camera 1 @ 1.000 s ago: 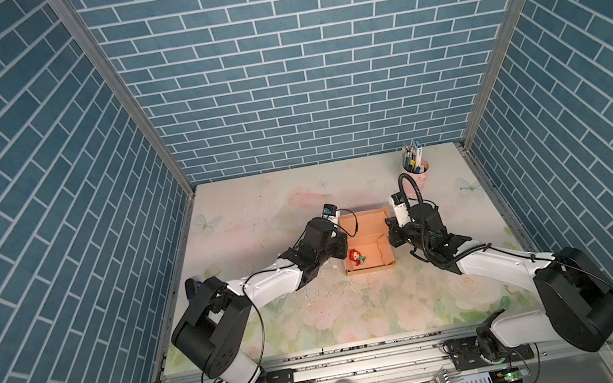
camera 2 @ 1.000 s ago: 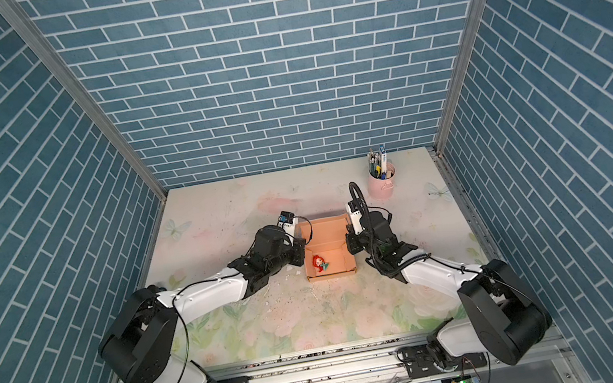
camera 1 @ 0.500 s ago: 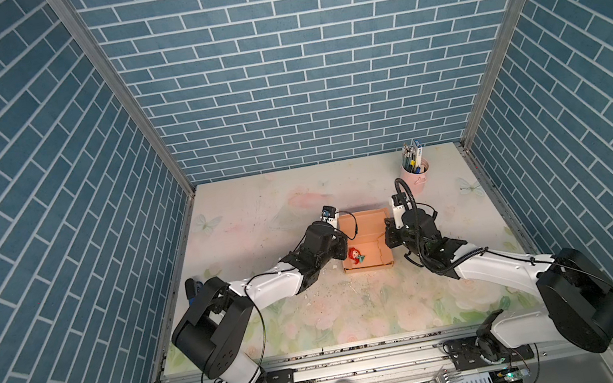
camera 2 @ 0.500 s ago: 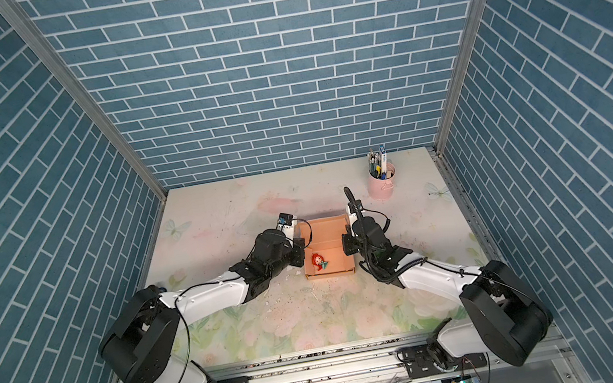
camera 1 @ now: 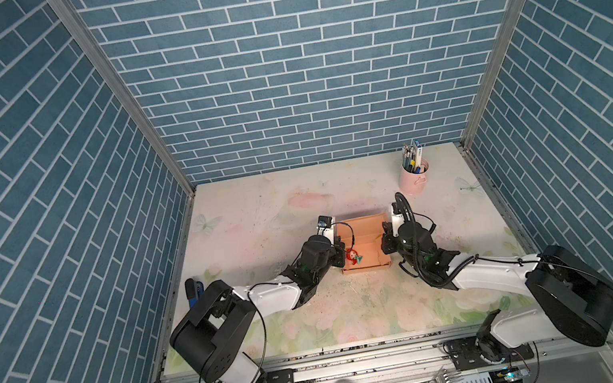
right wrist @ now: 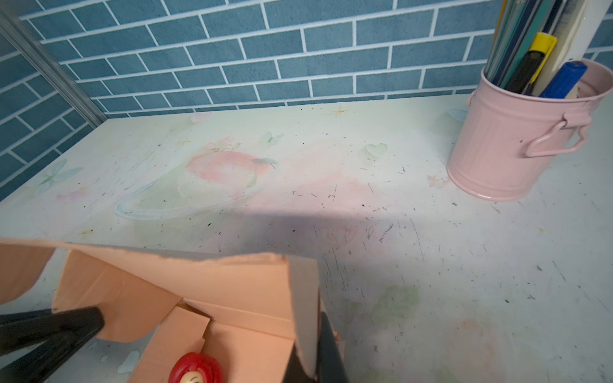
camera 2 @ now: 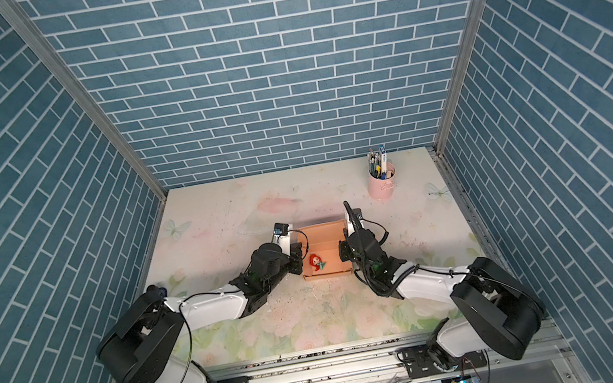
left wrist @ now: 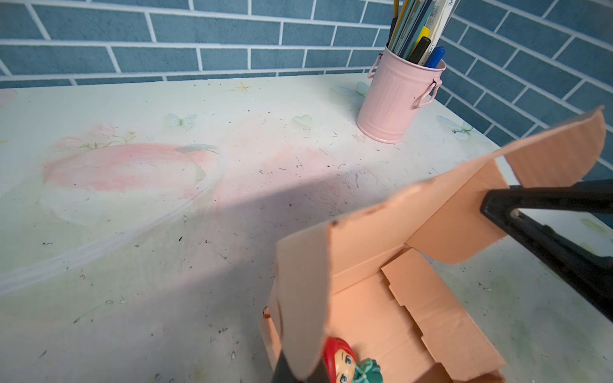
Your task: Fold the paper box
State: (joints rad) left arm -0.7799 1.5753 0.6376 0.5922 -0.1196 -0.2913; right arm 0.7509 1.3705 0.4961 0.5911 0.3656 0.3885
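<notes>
paper box (camera 1: 363,240): mid-worktop (camera 1: 260,225), doll (camera 1: 352,255) inside | my left gripper (right wrist: 94,320) + right gripper (left wrist: 489,207): each pinched tight on a side flap | risk: uneven pull tears thin card or drags box

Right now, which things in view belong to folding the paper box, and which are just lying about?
In the job: paper box, half folded; left tool, shut on one side flap; right tool, shut on the opposite flap.
Lying about: red-haired doll, inside the box; pink cup of pens, apart at the back.
</notes>
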